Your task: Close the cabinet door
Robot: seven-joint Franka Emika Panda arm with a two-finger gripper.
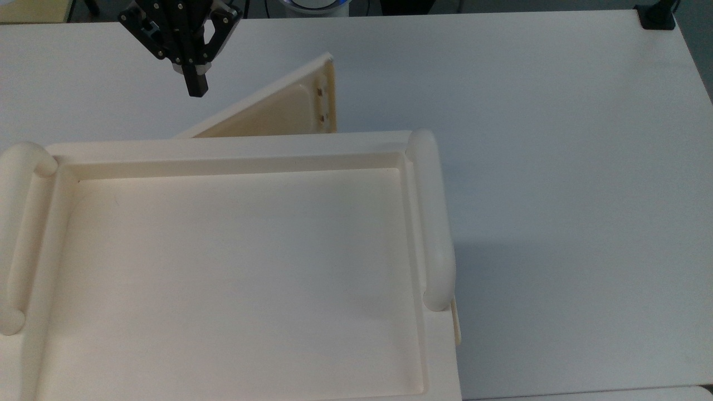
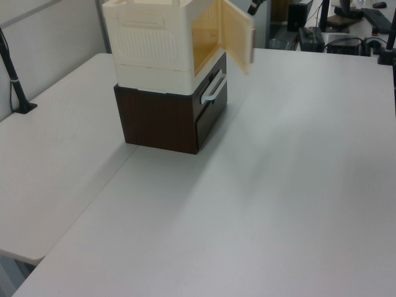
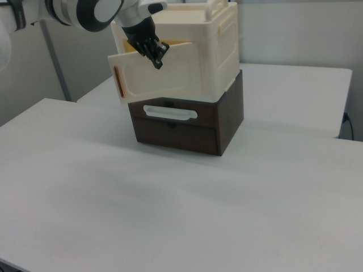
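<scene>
Presently the arm [image 3: 85,11] reaches in from the right view's upper left, its white links angled downward toward the cabinet front. The gripper [image 3: 156,56] points down and forward, its black fingers drawn together into a single narrow tip, holding nothing. In the right view that tip lies against the outer face of the cabinet door [image 3: 164,76], though actual contact cannot be confirmed there. In the top view the gripper [image 1: 195,86] hangs just beside the door's outer face, on the top view's left of it, with a narrow strip of table visible between the two.

The cabinet door [image 1: 278,108] stands partly open, swung roughly halfway toward the opening, hinged at the top view's left and with its free edge carrying small brown fittings toward the top view's right. In the left view the door [image 2: 235,34] juts out at an angle from the cabinet [image 2: 164,43], and the amber interior is visible behind it.

The cabinet [image 1: 223,267] sits on a dark brown drawer unit [image 3: 187,127] with a white handle [image 3: 170,112] on its front. Both stand on a white table [image 3: 170,215], otherwise bare in front. A black clamp [image 1: 657,16] is fixed at the table's far corner in the top view's upper right. A black pole [image 2: 15,80] stands at the left view's left edge.
</scene>
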